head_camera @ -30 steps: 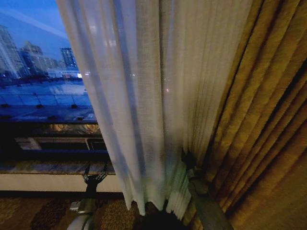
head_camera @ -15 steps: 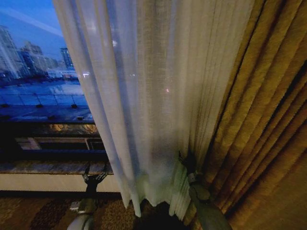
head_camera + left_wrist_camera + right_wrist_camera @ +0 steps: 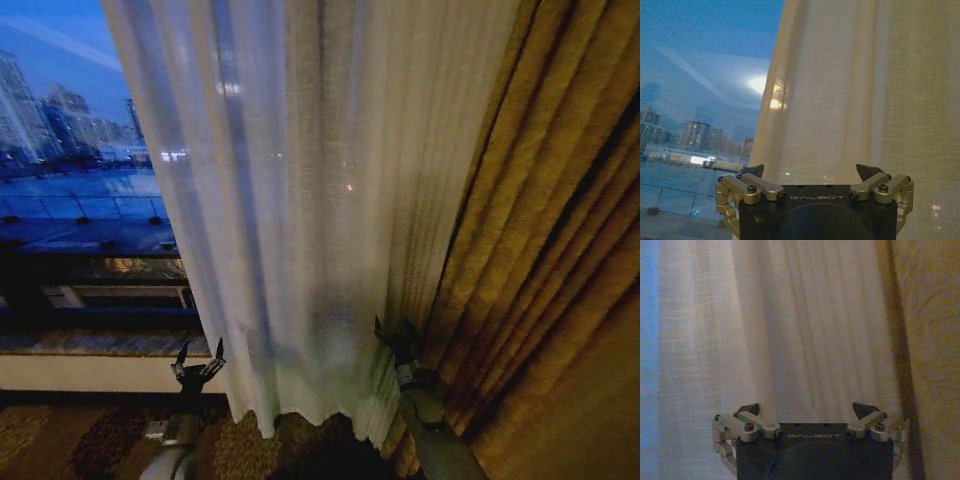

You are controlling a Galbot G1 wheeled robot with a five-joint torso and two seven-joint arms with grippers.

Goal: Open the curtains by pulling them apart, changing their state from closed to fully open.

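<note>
The sheer white curtain (image 3: 300,200) hangs pleated down the middle of the head view, its wavy hem just above the floor. My left gripper (image 3: 198,362) stands open low down, just left of the curtain's left edge and apart from it. In the left wrist view, the left gripper (image 3: 810,170) has nothing between its fingers, and the curtain (image 3: 850,90) hangs ahead of it. My right gripper (image 3: 392,338) sits low at the curtain's right edge, beside the golden drape. In the right wrist view, the right gripper (image 3: 807,407) is open and faces the curtain (image 3: 790,315).
A thick golden-yellow drape (image 3: 560,250) hangs along the right side, also seen as the drape (image 3: 935,340). On the left, the bare window (image 3: 70,150) shows a dusk city. Below it runs a stone sill (image 3: 90,345), with patterned carpet (image 3: 60,440) underneath.
The sheer curtain's lower left edge and hem have spread to the left, closer to my left gripper. Both grippers stay about where they were. The view has shifted slightly.
</note>
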